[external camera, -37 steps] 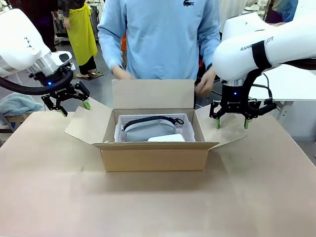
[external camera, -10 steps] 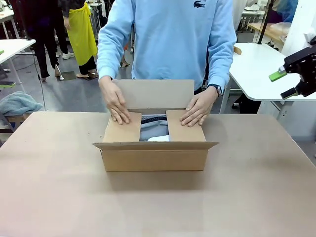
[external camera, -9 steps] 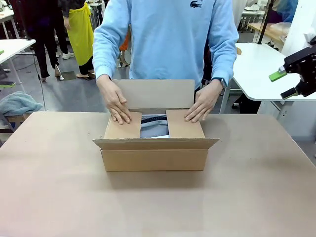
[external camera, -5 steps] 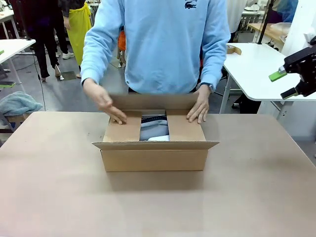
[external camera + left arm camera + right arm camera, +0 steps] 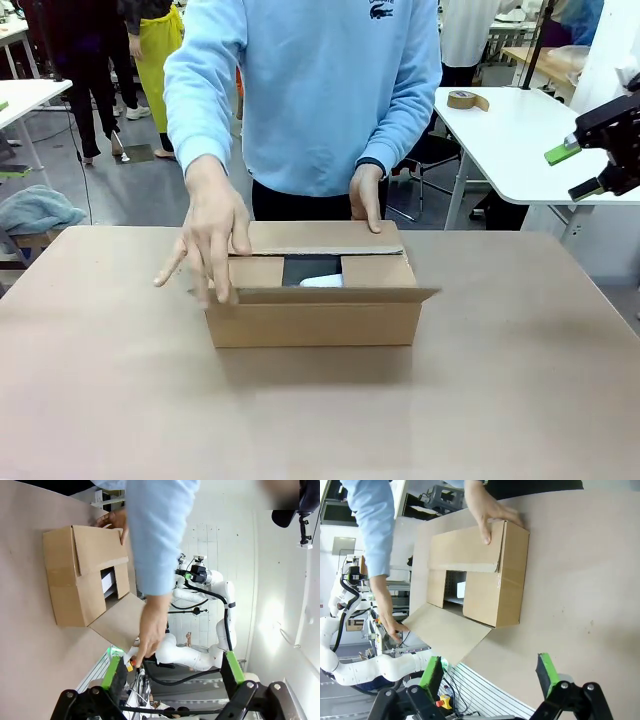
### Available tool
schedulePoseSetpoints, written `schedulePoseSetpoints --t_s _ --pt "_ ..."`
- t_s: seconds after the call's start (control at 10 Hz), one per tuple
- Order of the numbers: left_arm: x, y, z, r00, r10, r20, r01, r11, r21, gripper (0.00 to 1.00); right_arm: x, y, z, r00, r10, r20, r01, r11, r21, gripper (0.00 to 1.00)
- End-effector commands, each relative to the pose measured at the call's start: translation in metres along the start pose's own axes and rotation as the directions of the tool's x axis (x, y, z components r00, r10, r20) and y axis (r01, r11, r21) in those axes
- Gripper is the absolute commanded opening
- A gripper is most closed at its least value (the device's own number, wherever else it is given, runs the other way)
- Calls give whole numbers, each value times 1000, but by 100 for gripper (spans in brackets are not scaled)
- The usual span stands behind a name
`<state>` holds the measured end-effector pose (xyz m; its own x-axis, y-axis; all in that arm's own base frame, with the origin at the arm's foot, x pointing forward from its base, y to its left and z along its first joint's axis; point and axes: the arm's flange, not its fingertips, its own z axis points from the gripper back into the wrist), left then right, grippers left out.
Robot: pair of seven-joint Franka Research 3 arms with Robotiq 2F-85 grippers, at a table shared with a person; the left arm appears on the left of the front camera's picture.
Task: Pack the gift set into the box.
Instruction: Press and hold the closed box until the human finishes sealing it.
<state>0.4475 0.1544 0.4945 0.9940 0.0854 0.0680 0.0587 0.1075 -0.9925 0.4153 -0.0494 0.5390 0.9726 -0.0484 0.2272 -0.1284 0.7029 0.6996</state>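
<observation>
Table (image 5: 320,420): bare on the near, left and right sides, so there is free room. Box (image 5: 315,318): probably light, stiff cardboard; grip the short end walls, not the flaps. Near flap projects open. Gift set (image 5: 318,281): inside, visible through the flap gap. Person's hand (image 5: 366,200) holds the far flap down. Left gripper (image 5: 172,672) and right gripper (image 5: 575,172): spread, empty, well apart from the box.

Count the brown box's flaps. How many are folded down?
3. The low brown cardboard box's far flap lies down under a person's hand, over the left side flap and right side flap. The near flap sticks out.
</observation>
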Motion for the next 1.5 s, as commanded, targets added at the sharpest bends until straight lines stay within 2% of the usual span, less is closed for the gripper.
schedulePoseSetpoints --t_s 0.0,1.4 --pt "-3 0 -1 1000 -20 5 20 1000 2 100 -3 -1 -1 1000 -4 1 4 1000 -8 100" --pt "-3 0 -1 1000 -20 5 20 1000 2 100 -3 -1 -1 1000 -4 1 4 1000 -8 100"
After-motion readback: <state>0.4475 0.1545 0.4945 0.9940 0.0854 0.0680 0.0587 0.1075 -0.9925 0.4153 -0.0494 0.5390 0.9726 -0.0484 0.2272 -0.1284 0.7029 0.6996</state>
